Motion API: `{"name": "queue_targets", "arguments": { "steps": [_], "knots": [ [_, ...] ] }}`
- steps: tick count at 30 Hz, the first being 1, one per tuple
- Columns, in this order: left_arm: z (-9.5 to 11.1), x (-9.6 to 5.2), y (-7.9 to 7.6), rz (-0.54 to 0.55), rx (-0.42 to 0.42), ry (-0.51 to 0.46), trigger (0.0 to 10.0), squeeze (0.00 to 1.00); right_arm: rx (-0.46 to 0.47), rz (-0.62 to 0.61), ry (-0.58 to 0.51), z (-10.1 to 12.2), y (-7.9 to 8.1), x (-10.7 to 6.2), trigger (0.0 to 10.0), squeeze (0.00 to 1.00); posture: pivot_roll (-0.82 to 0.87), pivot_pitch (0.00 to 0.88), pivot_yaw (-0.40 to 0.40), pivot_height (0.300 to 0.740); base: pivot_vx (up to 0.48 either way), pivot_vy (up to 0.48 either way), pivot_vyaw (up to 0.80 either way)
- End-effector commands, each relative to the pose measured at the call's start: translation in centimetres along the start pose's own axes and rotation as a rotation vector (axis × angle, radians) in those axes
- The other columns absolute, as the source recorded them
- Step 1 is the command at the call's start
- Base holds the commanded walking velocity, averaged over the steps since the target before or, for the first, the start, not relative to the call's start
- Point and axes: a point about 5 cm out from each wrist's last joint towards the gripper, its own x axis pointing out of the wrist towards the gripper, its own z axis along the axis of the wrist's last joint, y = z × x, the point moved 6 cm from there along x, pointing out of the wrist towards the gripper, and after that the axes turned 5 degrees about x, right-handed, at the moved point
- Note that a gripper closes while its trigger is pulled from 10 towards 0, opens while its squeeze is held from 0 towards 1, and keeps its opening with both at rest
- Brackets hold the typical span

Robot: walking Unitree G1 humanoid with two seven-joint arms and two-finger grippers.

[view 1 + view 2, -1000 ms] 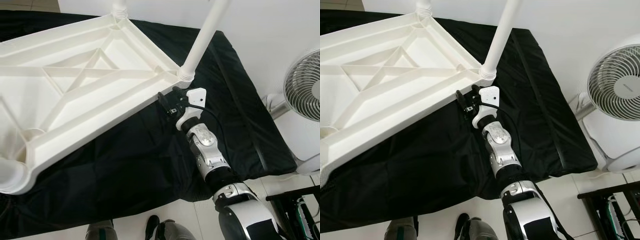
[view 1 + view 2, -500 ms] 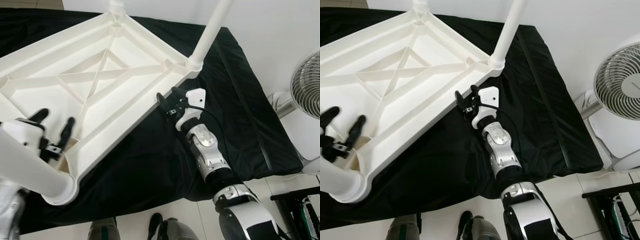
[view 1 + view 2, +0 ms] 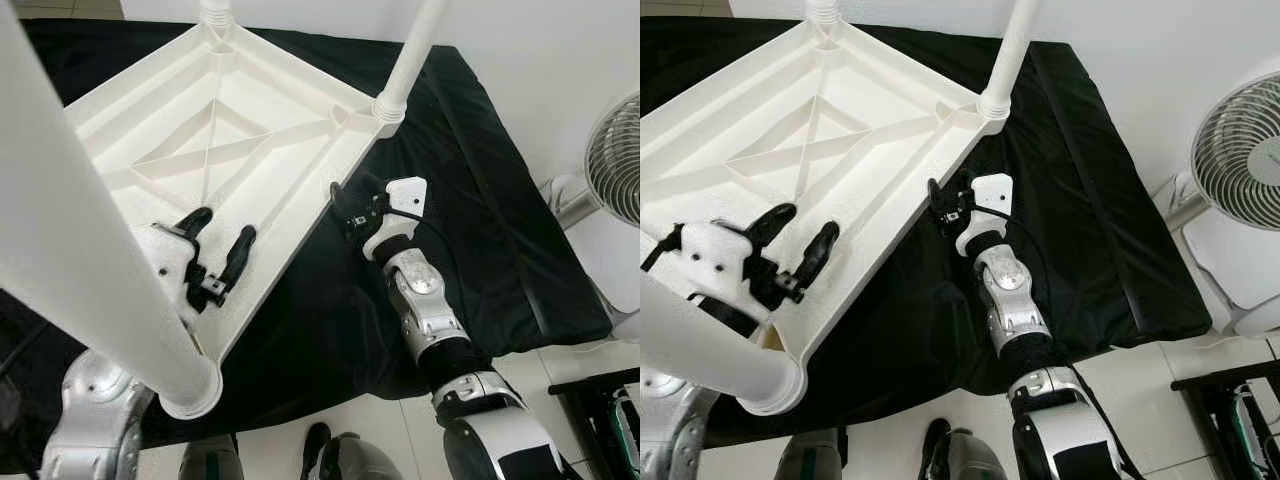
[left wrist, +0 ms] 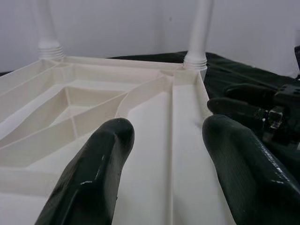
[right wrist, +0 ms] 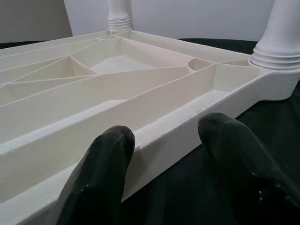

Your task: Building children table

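Since the earlier frame, the left gripper (image 3: 222, 243) has moved further in over the inverted white table (image 3: 250, 130), and the table has swung so that its near corner leg (image 3: 70, 230) now crosses the foreground at 9 o'clock. The table lies underside up on a black cloth (image 3: 470, 200), ribbed frame exposed, with two far legs (image 3: 415, 50) standing upright at 12 and 1 o'clock. Left gripper fingers are spread apart above the ribbed frame near its right-hand rail, holding nothing. The right gripper (image 3: 345, 205) sits at the outer edge of that rail near the centre of the view, fingers (image 5: 105, 164) parted, one over the rim and one over the cloth. A white fan (image 3: 1245, 150) stands at 3 o'clock, off the cloth.
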Motion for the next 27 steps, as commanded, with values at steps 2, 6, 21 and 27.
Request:
{"name": "queue_targets", "arguments": {
  "steps": [2, 6, 21, 27],
  "knots": [
    [-0.4, 0.5, -0.9, -0.012, -0.036, 0.007, 10.0, 0.0, -0.002, -0.016, 0.03, -0.8, -0.4, -0.6, 10.0, 0.0, 0.35, 0.256, -0.1, 0.74, 0.0, 0.0, 0.0],
    [-0.3, 1.4, -1.3, -0.029, -0.038, -0.01, 10.0, 0.0, -0.001, -0.021, 0.028, -0.8, -0.3, -0.6, 10.0, 0.0, 0.33, 0.256, -0.097, 0.74, 0.0, 0.0, 0.0],
    [-5.4, 0.2, 3.8, -0.121, 0.14, 0.164, 10.0, 0.0, 0.012, -0.03, 0.008, -0.3, -0.9, -2.1, 10.0, 0.0, 0.3, 0.233, -0.112, 0.74, 0.0, 0.0, 0.0],
    [-5.9, 0.1, 6.7, -0.147, 0.217, 0.207, 10.0, 0.0, 0.011, -0.026, 0.0, -0.1, -1.1, -3.0, 10.0, 0.0, 0.28, 0.223, -0.102, 0.74, 0.0, 0.0, 0.0]
  ]
}}
